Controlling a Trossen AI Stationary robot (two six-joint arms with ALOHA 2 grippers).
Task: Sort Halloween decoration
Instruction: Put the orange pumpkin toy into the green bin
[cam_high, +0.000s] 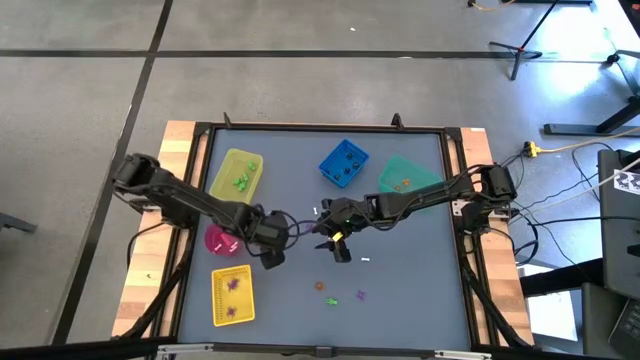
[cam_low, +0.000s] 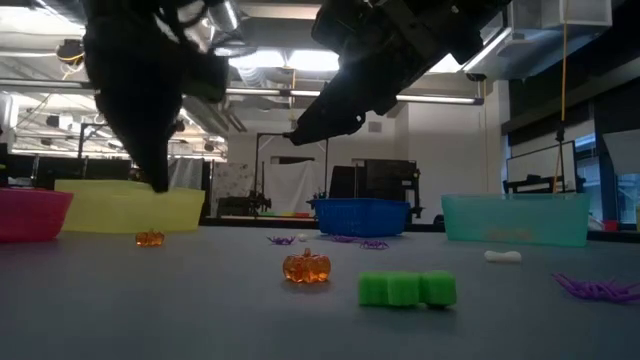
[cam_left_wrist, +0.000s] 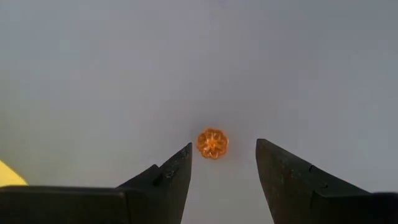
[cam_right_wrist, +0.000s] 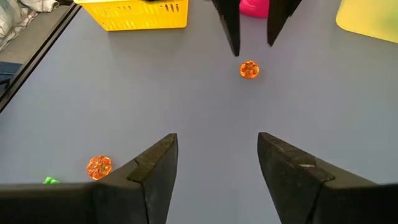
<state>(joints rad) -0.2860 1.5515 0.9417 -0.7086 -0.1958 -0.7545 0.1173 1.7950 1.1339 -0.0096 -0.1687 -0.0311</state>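
1. Near the table's (cam_high: 400, 290) middle, the left gripper (cam_high: 274, 258) hangs just above the surface with its fingers spread and nothing between them.
2. Right under it, an orange pumpkin (cam_left_wrist: 212, 143) lies on the table, just beyond the gap between the two fingertips and not touching them.
3. To the right of it, the right gripper (cam_high: 340, 252) hovers higher, also spread and empty, pointing toward the left gripper.
4. On the near side of the table lie a second pumpkin (cam_low: 306, 267), a green piece (cam_low: 406, 289) and a purple piece (cam_high: 361, 295), close together.
5. At the left side stand two yellow bins (cam_high: 233, 297), one near and one far, with a pink bowl (cam_high: 215, 241) between them; green trinkets lie in the far bin, purple ones in the near one.
6. At the far side stand a blue bin (cam_high: 343, 163) with dark pieces and a teal bin (cam_high: 405, 175).
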